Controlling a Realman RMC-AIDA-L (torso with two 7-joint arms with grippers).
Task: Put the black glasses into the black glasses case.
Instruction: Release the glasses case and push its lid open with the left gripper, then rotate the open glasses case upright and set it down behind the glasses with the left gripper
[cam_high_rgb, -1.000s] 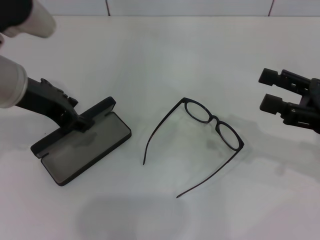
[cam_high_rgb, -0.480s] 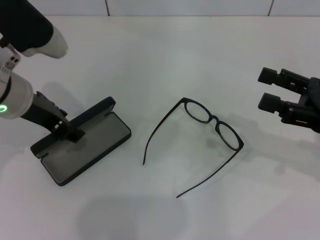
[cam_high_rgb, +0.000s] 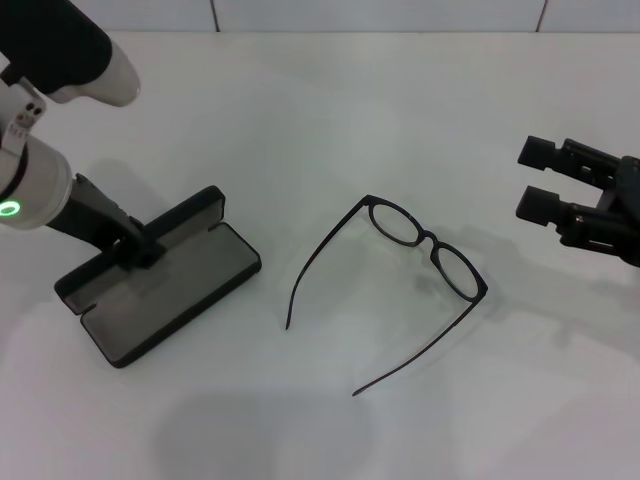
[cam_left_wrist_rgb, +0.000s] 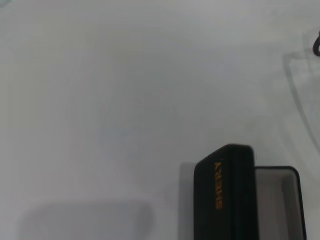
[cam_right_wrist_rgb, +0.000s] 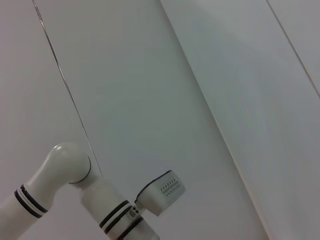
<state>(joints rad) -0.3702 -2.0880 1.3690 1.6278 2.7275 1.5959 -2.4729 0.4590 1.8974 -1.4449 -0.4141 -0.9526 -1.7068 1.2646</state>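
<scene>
While my left gripper (cam_high_rgb: 140, 250) sits at the open black glasses case (cam_high_rgb: 165, 290), grip hidden, my right gripper (cam_high_rgb: 545, 180) hovers open and empty. The black glasses (cam_high_rgb: 430, 245) lie unfolded mid-table: light, thin, fragile; I'd pinch the bridge.

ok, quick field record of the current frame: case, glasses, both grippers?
case: black glasses case open, grey lining up, on the white table, robot's left side
glasses: black glasses unfolded, flat on table, outside case, untouched
left gripper: left gripper at the case lid
right gripper: right gripper open, at the right edge, apart from glasses
</scene>
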